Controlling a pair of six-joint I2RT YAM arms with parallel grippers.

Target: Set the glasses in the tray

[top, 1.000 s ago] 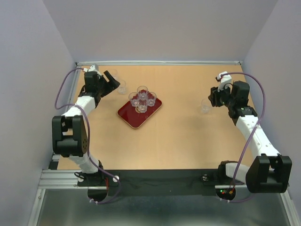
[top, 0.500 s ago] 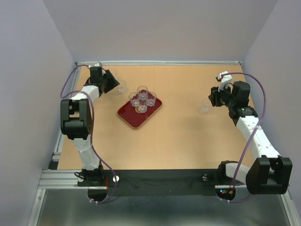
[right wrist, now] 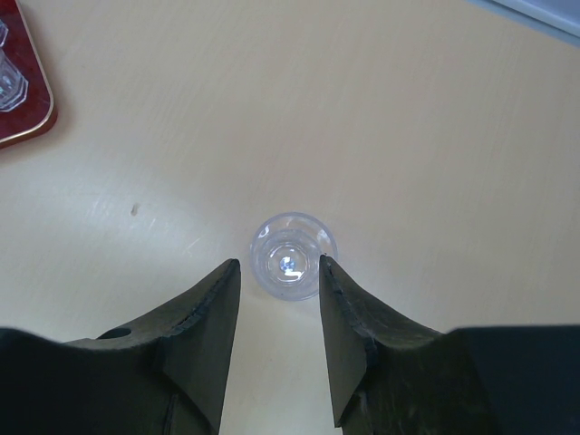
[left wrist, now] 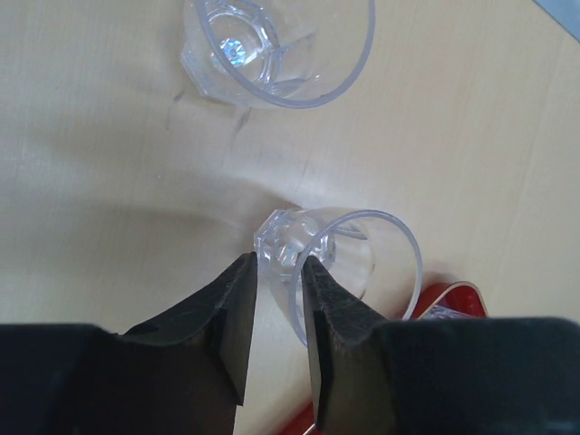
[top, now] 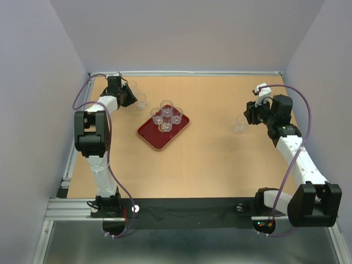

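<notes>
Glasses [top: 176, 116] on tray [top: 151, 133], left fingers [left wrist: 227, 317] pinching another glass [left wrist: 358, 258]

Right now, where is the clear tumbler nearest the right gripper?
In the top view the clear tumbler stands on the right side of the table, far right of the dark red tray, just left of the open right gripper.

Seven small clear glasses [top: 176, 116], one dark red pale-rimmed tray [top: 150, 135], one round gold emblem [top: 164, 127], two black-and-white robot arms [top: 294, 154], one pale wooden table [top: 214, 159], three plain grey walls [top: 192, 33].
</notes>
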